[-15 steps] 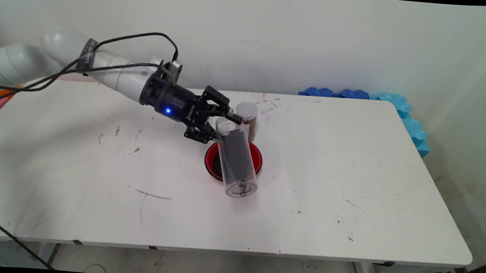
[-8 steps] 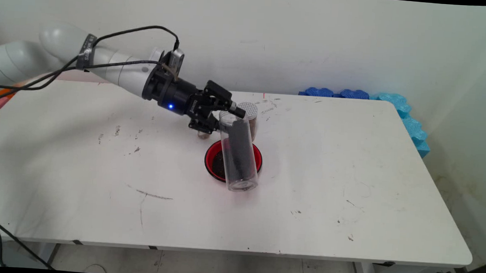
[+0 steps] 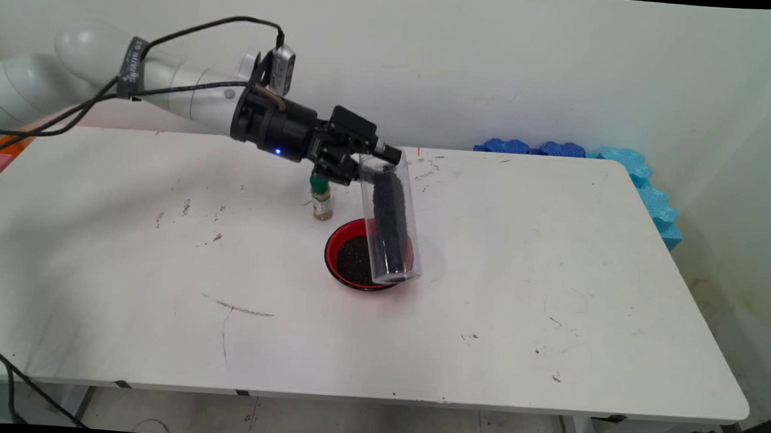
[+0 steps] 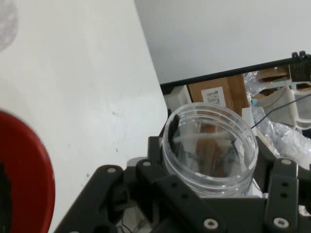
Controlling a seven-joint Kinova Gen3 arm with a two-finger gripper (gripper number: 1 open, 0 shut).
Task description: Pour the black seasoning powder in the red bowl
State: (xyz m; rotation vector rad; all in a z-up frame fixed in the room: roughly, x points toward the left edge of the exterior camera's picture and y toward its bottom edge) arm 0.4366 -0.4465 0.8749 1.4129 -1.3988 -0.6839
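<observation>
My gripper [image 3: 376, 164] is shut on the upper end of a clear plastic cylinder [image 3: 395, 224] that holds a column of black granules. The cylinder hangs tilted, its lower end over the right side of a red bowl [image 3: 331, 257] with dark granules in it. In the hand view the cylinder's round clear end [image 4: 210, 153] sits between the black fingers [image 4: 279, 194], and the red bowl [image 4: 29, 174] shows at the left edge. A small green-capped bottle [image 3: 321, 201] stands just behind the bowl, below the gripper.
Blue foam pieces [image 3: 563, 149] lie along the table's far right corner and down its right edge [image 3: 657, 200]. Black cables hang from the arm at the left. The white table [image 3: 520, 305] has scuff marks.
The gripper has risen and shifted right. The cylinder has swung more upright, and its lower end has moved from in front of the bowl to over it.
</observation>
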